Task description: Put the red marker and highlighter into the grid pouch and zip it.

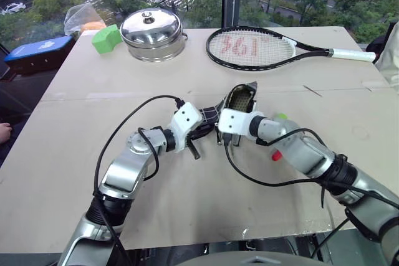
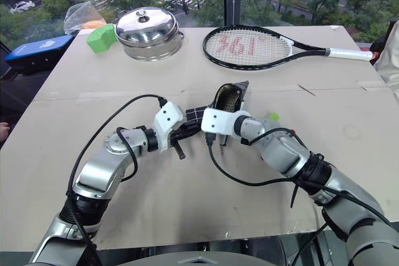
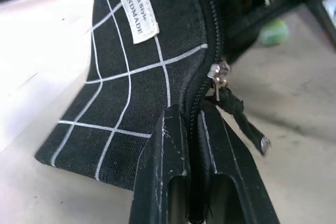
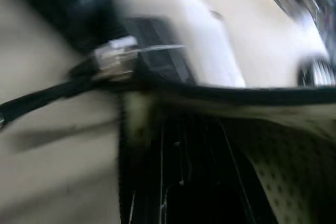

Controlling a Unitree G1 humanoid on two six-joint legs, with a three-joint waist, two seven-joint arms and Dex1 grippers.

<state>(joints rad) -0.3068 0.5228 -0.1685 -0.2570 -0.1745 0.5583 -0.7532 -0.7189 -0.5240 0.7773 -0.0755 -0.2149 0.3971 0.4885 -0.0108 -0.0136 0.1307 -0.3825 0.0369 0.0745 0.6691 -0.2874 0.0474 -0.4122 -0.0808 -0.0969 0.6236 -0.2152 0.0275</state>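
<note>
The grid pouch, black with white lines and a white label, is held off the table between my two hands. My left gripper is shut on its zipper edge, just below the metal slider and its black pull strap. The pouch's mouth gapes open and shows a pale dotted lining. My right gripper is at that mouth. The highlighter lies on the table behind my right forearm. The red marker's red end peeks out beside that forearm; its barrel is hidden.
At the back of the table stand a steel pot with a lid, a green block and a tennis racket. A plastic bag sits at the far left corner. A person's hand shows at the left edge.
</note>
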